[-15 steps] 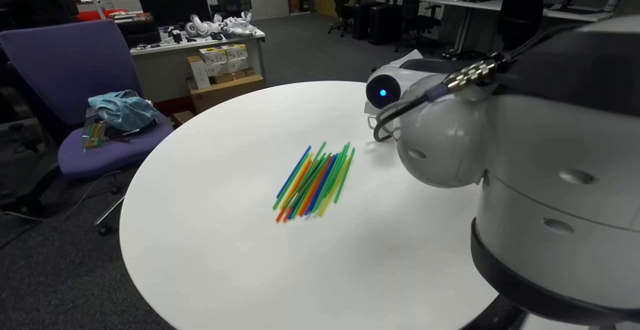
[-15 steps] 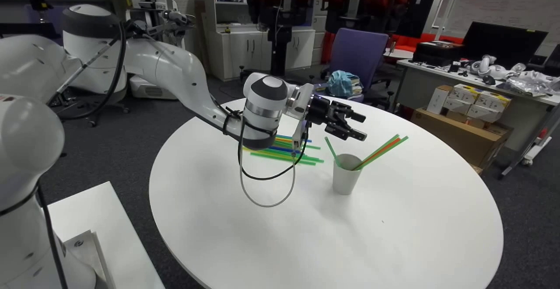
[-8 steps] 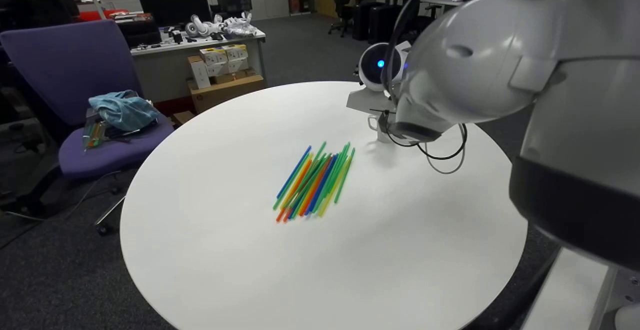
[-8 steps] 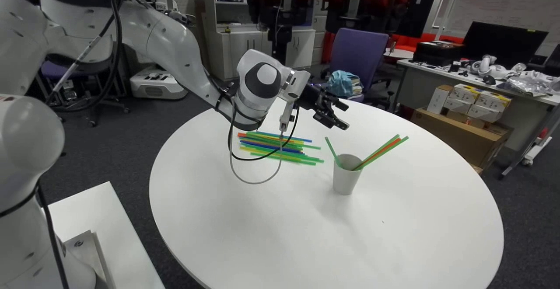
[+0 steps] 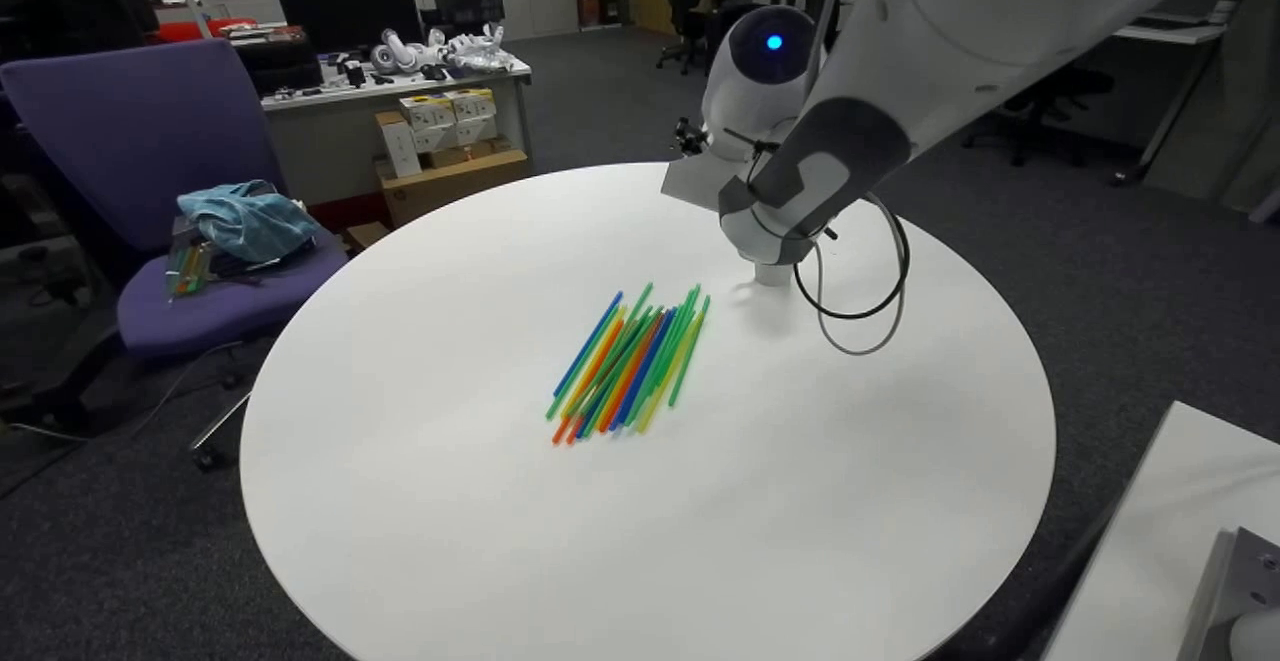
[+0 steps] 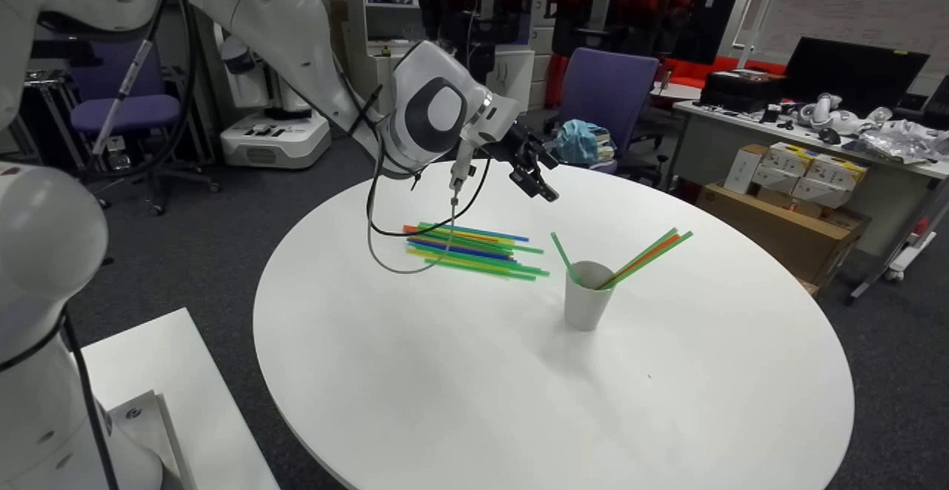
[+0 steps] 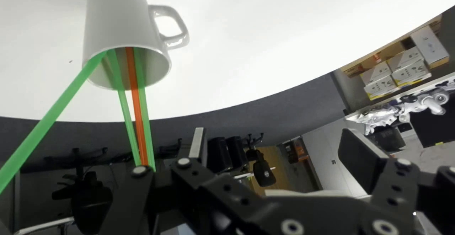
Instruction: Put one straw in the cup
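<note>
So, the pincer hangs spread, gripping nothing, apart from the white cup, likely because delivery's done: 1 green straw leans inside, surely too thin to stand unpropped, opposite 2 more green straws and 1 orange straw.

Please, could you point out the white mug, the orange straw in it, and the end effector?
White mug (image 7: 119, 23), in the wrist view: its outer wall.
Orange straw (image 7: 137, 105), in the wrist view: middle of its visible length.
End effector (image 6: 550, 177), in an exterior view: midway between its fingertips.
</note>
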You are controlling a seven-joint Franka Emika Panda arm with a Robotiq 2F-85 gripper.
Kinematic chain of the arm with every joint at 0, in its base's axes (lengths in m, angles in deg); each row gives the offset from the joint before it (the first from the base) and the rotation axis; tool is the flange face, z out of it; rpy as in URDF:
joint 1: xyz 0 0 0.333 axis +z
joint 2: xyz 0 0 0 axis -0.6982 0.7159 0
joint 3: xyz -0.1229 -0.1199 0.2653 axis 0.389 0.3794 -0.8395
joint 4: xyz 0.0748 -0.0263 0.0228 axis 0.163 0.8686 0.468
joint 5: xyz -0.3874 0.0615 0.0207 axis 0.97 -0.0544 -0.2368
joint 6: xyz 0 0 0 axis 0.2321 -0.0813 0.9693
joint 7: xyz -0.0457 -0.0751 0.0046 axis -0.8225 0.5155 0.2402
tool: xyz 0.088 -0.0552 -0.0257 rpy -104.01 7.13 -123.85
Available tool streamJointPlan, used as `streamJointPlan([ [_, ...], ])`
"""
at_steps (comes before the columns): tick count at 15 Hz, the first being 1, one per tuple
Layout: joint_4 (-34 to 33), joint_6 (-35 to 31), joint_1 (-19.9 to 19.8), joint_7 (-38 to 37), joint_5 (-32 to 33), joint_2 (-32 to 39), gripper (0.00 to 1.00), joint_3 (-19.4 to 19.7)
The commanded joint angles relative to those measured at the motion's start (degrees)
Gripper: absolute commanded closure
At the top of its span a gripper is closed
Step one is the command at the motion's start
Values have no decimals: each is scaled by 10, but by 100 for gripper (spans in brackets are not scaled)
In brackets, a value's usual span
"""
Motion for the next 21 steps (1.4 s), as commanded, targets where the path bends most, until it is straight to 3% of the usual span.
streamJointPlan([
  [1,17,-3,-68,95,-2,-135,0,-87],
  [4,25,7,-146,149,-1,-203,0,-182],
  [7,36,24,-255,206,-4,-262,0,-311],
  [12,46,145,-440,300,-27,-324,0,-519],
  [13,39,193,-458,312,-27,-324,0,-530],
  [14,33,239,-418,284,1,-315,0,-474],
  [15,29,276,-410,252,42,-314,0,-452],
  [16,24,313,-438,224,90,-313,0,-468],
  [18,13,392,-453,210,146,-312,0,-471],
  [21,-11,502,-487,256,193,-311,0,-501],
])
